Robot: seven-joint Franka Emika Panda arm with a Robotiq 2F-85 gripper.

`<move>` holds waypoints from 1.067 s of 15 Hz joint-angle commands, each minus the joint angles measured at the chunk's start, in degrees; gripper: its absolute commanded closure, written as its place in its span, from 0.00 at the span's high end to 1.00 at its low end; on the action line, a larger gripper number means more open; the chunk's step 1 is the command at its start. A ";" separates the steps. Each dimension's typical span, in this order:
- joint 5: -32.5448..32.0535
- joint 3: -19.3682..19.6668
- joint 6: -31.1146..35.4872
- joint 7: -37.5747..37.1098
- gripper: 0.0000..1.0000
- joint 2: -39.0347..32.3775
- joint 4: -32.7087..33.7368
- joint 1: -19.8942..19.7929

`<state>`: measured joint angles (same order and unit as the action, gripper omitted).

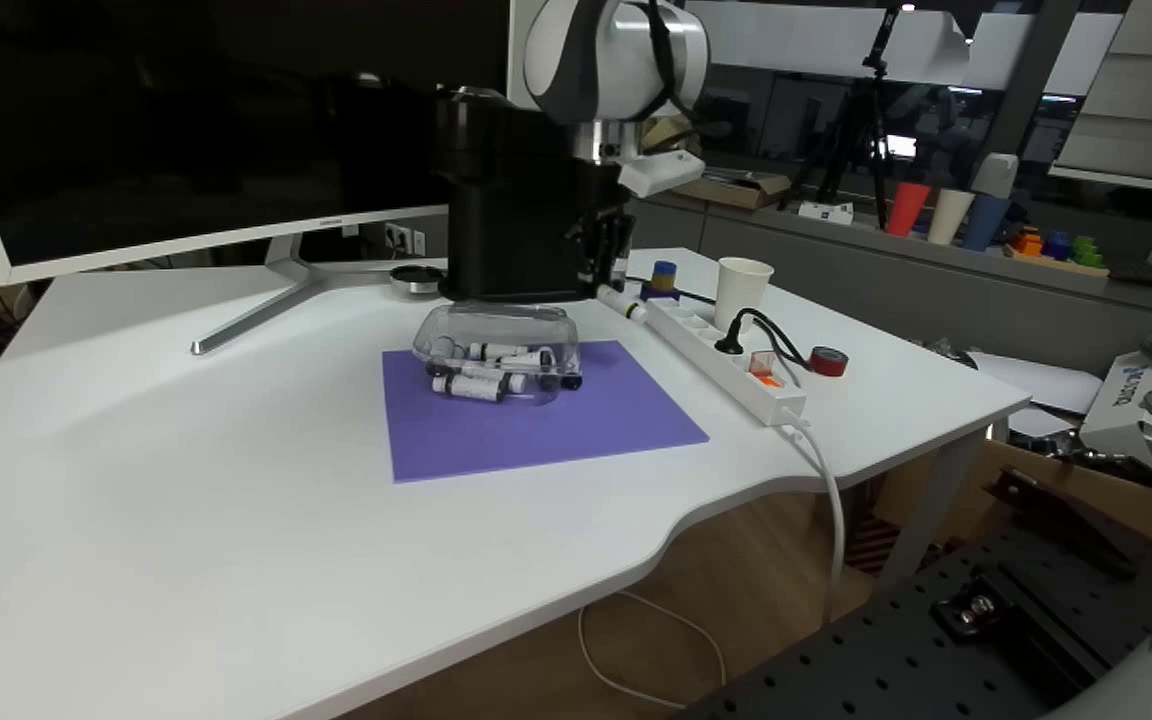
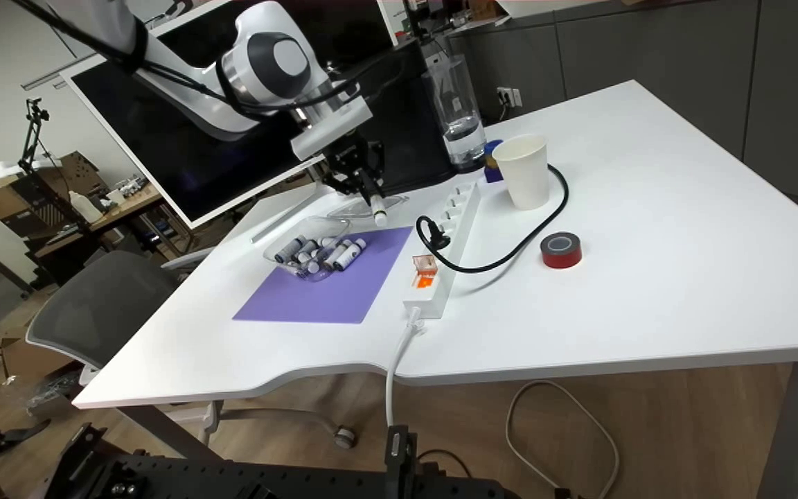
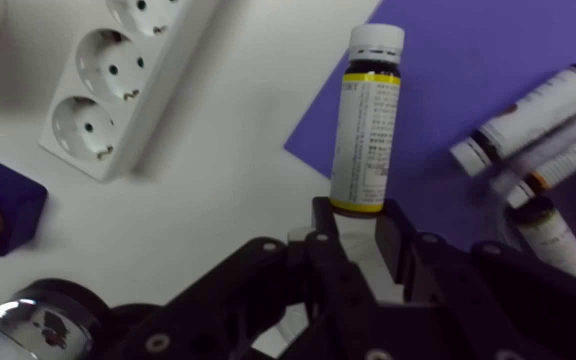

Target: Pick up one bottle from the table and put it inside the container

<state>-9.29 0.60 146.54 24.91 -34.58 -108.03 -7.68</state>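
Black jointed two-finger gripper (image 3: 358, 204), nearest the lens in the wrist view, has its fingers partly spread with a dark cylindrical bottle (image 3: 365, 135) held between them (white cap, white label, yellow bands); pads lie against either side of its base end. Bottle tilts, cap end lower, in both exterior views and appears clear of the smooth white desk top (image 1: 236, 450) with curved front edge.

Judgement: picking done, lifting probably done too; roughly half the task.

Left to do: carry and release. Destination taken as the clear plastic tray on the purple mat; bottle is outside it. Needed height cannot be told.

Further out: purple rectangular mat (image 1: 536, 440) with a clear plastic tray (image 1: 536, 325) at least partly over it; other white-labelled bottles (image 2: 350, 255) lie in or against the tray. Long white plastic power strip (image 2: 433, 291) lies beside the mat; cap appears near it, contact unclear.
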 commanded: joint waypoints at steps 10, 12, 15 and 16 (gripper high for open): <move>0.12 -8.72 -3.52 6.11 0.07 -0.39 1.61 4.87; 0.11 -9.04 -4.28 6.82 0.07 -1.10 1.95 5.00; 0.37 -9.07 -6.19 7.60 0.53 -1.62 2.21 4.85; 0.36 -8.94 -6.56 7.71 0.58 -1.53 2.04 4.78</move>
<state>-9.12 -8.23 142.56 31.65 -35.80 -107.38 -2.42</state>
